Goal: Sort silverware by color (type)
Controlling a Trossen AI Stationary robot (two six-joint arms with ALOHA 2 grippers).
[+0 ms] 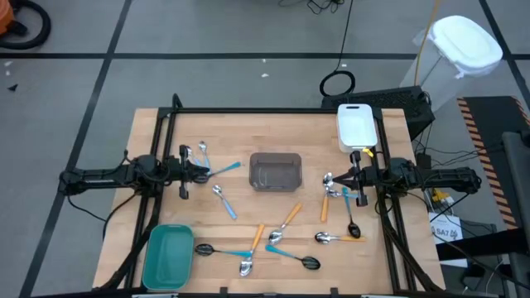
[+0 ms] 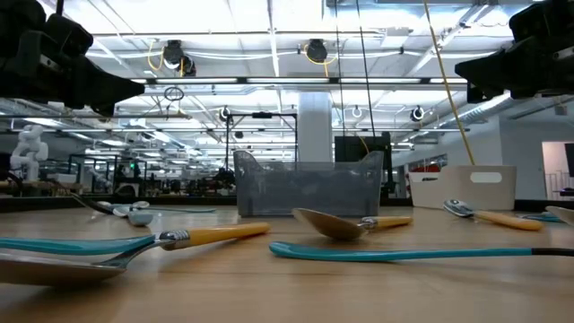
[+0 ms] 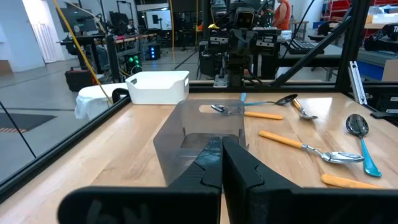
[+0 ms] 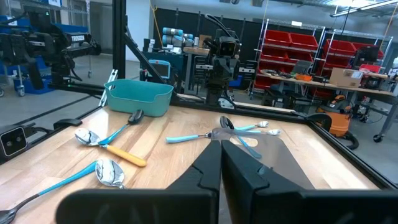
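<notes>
Several spoons lie flat on the wooden table [image 1: 149, 165]. Some have light-blue handles [image 1: 224, 200] and some orange handles [image 1: 288, 220]. Their bowls are silver [image 1: 246, 266] or black [image 1: 309, 263]. My left gripper [image 1: 203, 171] hangs shut and empty above the table's left half, next to two blue-handled spoons [image 1: 220, 170]. My right gripper [image 1: 331, 184] hangs shut and empty above the right half, over a small cluster of spoons [image 1: 341, 192]. The shut fingers show in the left wrist view [image 3: 222, 158] and in the right wrist view [image 4: 221, 155].
A clear grey bin [image 1: 276, 171] stands mid-table between the grippers. A white bin [image 1: 357, 126] stands at the far right and a teal bin [image 1: 169, 257] at the near left. A black frame [image 1: 248, 110] runs along the table's far edge.
</notes>
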